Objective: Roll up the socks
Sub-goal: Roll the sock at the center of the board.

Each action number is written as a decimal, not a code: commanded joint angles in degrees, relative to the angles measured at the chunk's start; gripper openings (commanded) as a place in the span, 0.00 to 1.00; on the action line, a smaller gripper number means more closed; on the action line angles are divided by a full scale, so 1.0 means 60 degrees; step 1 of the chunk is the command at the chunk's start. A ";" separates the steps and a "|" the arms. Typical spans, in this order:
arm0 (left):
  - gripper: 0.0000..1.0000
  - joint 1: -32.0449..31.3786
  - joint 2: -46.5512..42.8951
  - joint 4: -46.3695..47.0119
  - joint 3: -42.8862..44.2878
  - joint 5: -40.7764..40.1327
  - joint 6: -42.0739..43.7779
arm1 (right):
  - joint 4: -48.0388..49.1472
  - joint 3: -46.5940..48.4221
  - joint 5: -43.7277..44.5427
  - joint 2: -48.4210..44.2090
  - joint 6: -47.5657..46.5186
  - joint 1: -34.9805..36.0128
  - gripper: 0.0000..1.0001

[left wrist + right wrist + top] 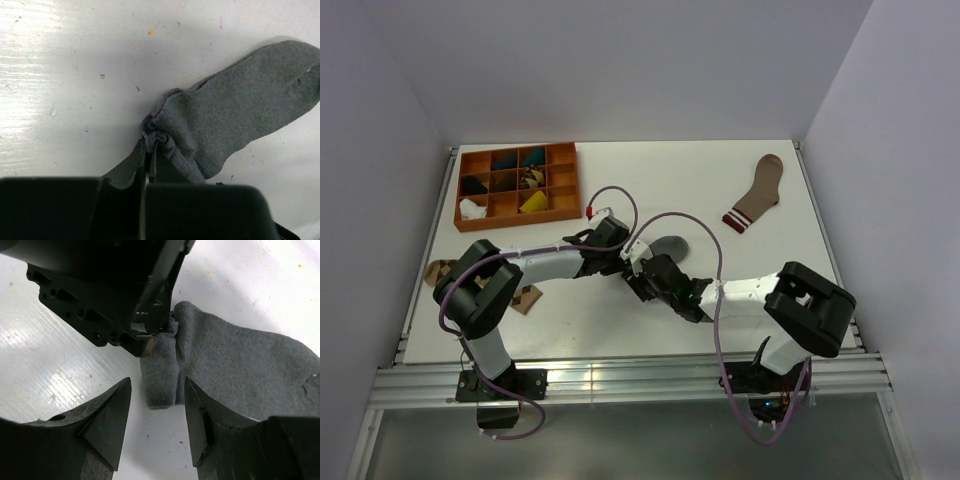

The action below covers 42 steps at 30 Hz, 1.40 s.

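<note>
A grey sock [672, 245] lies flat in the middle of the white table, its near end folded over into a small roll [160, 375]. My left gripper [150, 142] is shut on the bunched edge of that roll, and from above it shows at the sock's left end [626, 256]. My right gripper [157, 382] stands open, one finger on each side of the folded end and not touching it; from above it is just below the left one [645, 273]. The rest of the grey sock [240, 105] spreads away to the right.
An orange compartment tray [560, 182] at the back left holds several rolled bundles, among them a dark one [472, 185] and a white one [470, 208]. A brown sock with a striped cuff [757, 192] lies at the back right. A diamond-patterned sock [440, 270] lies under the left arm.
</note>
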 commanded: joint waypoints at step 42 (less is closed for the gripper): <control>0.62 0.0615 -0.1670 0.2140 -0.1627 0.0848 -0.2358 | 0.3685 -0.1664 -0.5722 0.0718 0.5636 -0.3682 0.00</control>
